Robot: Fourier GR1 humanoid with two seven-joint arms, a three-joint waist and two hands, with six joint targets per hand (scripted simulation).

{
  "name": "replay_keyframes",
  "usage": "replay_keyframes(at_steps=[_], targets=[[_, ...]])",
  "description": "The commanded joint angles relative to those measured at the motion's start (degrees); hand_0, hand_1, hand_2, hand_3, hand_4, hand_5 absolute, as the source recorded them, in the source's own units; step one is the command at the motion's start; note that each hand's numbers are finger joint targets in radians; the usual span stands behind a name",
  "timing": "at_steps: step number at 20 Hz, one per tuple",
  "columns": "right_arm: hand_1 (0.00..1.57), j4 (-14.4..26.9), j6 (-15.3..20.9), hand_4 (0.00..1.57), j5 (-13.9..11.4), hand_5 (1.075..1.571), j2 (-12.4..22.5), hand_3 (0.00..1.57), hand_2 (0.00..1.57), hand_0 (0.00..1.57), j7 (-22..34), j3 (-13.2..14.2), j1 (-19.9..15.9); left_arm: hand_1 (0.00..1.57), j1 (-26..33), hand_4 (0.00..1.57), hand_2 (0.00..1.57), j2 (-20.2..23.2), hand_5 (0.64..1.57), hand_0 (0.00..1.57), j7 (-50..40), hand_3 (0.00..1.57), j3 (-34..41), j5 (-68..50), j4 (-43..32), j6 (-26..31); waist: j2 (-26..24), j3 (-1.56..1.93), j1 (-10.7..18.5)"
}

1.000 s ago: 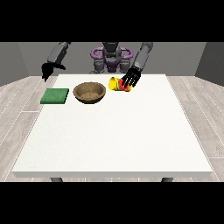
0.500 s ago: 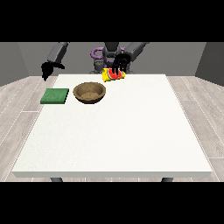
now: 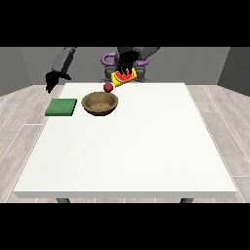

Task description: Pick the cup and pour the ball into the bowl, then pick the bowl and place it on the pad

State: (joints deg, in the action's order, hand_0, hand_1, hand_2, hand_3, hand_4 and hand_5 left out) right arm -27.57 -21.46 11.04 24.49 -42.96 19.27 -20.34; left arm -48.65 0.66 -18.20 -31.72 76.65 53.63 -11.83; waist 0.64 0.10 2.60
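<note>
Counter (image 3: 127, 146): white surface is stretching from the near edge to the far end, where the bowl and the pad are sitting.
Bowl (image 3: 100, 103): brown and upright, it is resting on the counter at far left-centre.
Pad (image 3: 61, 107): green and flat, it is lying just left of the bowl, apart from it.
Ball (image 3: 108, 87): red, it is hanging in the air just beyond the bowl's far rim, below the cup's mouth.
Cup (image 3: 123, 77): yellow and red, it is tilting down to the left, above the counter's far edge.
Hand at the view's right (image 3: 128, 62): its fingers are curling round the cup.
Hand at the view's left (image 3: 51, 79): it is hovering beyond the pad, off the counter's far left corner; whether its fingers are open or closed, I cannot tell.
</note>
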Motion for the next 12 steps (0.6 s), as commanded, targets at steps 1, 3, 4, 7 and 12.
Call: replay_keyframes(at_steps=[1,3,4,7,12], targets=[[0.00,1.11,-1.28,0.40,-0.67,1.538,-1.34,0.35,0.21,0.00,-3.04,-0.80,0.71,0.00,-1.53,0.52,1.57,-0.63,1.523,0.00,-1.86,1.57,-2.45,2.75,3.72,5.95,-0.56,-0.03,-0.20],[0.00,0.25,-1.00,0.40,0.04,1.532,-0.74,0.34,0.17,0.00,-1.39,-0.49,-0.76,0.00,-2.08,0.56,1.57,-0.62,1.525,0.00,-1.34,1.57,-0.61,3.41,3.91,8.09,-0.13,-0.05,-1.01],[0.00,2.47,-3.57,0.41,1.01,1.533,2.07,0.35,0.19,0.00,-4.23,1.32,0.17,0.00,-1.31,0.58,1.57,-0.63,1.529,0.00,-0.45,1.57,-3.11,5.36,6.62,7.29,1.82,-0.02,2.08],[0.00,1.62,-1.72,0.42,-0.33,1.530,-0.27,0.27,0.14,0.00,-5.68,-0.31,0.35,0.00,-1.21,0.57,1.57,-0.65,1.527,0.00,-1.87,1.57,-3.87,7.49,7.39,9.12,2.65,-0.03,0.54],[0.00,-1.48,-1.42,0.43,-0.44,1.529,-2.02,0.28,0.15,0.00,-1.07,-2.27,-1.54,0.38,-3.24,0.96,1.57,1.12,1.571,0.38,3.31,1.57,-5.64,11.47,1.93,13.05,1.19,-0.06,-3.13]])
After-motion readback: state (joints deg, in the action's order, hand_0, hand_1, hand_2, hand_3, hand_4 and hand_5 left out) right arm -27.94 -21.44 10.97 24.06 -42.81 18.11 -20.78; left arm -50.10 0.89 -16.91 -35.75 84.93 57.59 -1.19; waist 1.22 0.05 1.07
